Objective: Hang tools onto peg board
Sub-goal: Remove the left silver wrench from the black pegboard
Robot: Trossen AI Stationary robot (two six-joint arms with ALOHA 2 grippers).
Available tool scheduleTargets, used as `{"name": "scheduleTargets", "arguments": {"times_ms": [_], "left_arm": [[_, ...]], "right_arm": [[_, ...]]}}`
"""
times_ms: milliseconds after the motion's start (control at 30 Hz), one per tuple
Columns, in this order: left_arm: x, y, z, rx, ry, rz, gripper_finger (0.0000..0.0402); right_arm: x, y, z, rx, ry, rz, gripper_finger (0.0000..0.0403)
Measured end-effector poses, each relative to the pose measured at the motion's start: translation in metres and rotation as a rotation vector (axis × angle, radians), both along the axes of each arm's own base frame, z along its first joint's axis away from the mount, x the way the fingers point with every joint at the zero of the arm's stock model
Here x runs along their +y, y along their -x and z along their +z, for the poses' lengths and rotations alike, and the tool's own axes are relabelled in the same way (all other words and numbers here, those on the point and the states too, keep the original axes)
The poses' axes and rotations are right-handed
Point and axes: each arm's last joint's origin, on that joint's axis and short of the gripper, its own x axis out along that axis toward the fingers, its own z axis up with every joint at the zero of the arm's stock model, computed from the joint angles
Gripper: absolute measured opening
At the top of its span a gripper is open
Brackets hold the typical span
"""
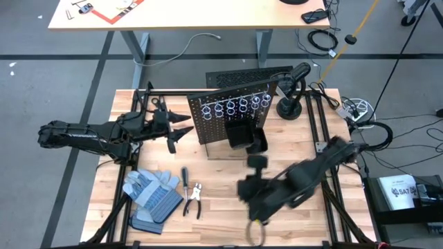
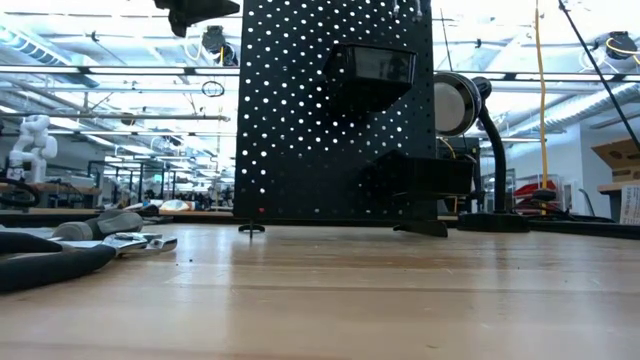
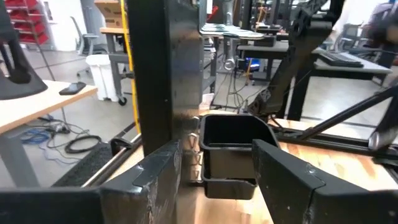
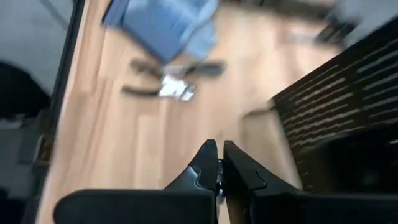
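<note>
Black peg board [image 1: 232, 117] stands upright, long axis across the tabletop [image 1: 221, 194], rings facing the arms. Pliers [image 1: 194, 200] lie lengthwise toward it. Left hand [image 1: 173, 131] is apart and empty; right hand [image 4: 217, 163] is together, which only its wrist view shows.

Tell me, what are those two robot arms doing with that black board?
They are meant to hang tools on the peg board. Right now neither holds anything. The left gripper hovers open beside the board's edge. The right gripper is shut and empty above the table. The pliers and screwdriver lie by the work gloves.

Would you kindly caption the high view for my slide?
Left hand open beside the peg board; right hand shut; pliers lie by gloves.
</note>
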Motion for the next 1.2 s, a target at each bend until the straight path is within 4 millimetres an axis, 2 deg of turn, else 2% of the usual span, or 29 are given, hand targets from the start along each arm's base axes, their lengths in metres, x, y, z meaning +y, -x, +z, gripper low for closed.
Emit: {"name": "scheduleTargets", "arguments": {"times_ms": [133,267,467,633,767,967,1200], "left_arm": [[-0.001,0.0,0.0,-0.006,0.026,-0.019,0.0206],[-0.001,0.0,0.0,-0.01,0.044,-0.019,0.0206],[-0.003,0.0,-0.001,-0.006,0.068,-0.038,0.0206],[-0.005,0.0,-0.001,-0.004,0.072,-0.054,0.0206],[-0.006,0.0,-0.002,0.0,0.077,-0.062,0.0206],[-0.007,0.0,-0.004,0.028,0.079,-0.066,0.0206],[-0.007,0.0,-0.005,0.031,0.078,-0.064,0.0206]], "right_arm": [[0.018,-0.031,-0.051,0.145,-0.033,-0.022,0.0],[0.026,-0.055,-0.104,0.295,-0.01,-0.083,0.0],[0.023,-0.09,-0.181,0.447,0.005,-0.169,0.0],[0.014,-0.106,-0.227,0.521,0.002,-0.239,0.0],[0.004,-0.115,-0.241,0.519,-0.008,-0.3,0.0],[0.003,-0.124,-0.244,0.466,-0.025,-0.276,0.001],[0.004,-0.127,-0.243,0.446,-0.034,-0.226,0.0107]]}}
